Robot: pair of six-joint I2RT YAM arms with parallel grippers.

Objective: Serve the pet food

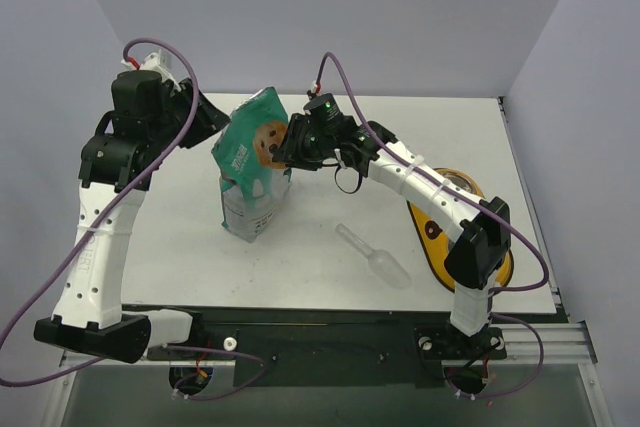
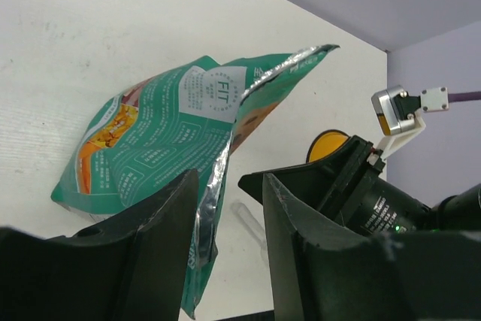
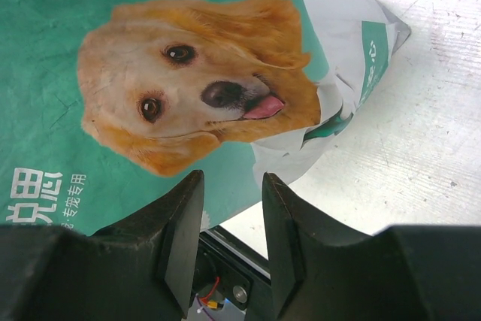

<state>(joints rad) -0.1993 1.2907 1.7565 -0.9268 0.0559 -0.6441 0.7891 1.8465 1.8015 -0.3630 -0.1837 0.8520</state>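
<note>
The teal-green bag with a dog picture stands upright left of the table's middle, its foil-lined top open. No kibble shows in any view. My left gripper is open at the bag's upper left. In the left wrist view the bag's open foil edge hangs between my fingers, close to the left finger, and my gripper is not closed on it. My right gripper is open at the bag's right side. In the right wrist view it faces the dog picture, with nothing held.
A clear plastic scoop lies on the table right of the bag, near the front. A yellow-orange bowl sits at the right, partly under my right arm, and also shows in the left wrist view. The table's right edge is close to the bowl.
</note>
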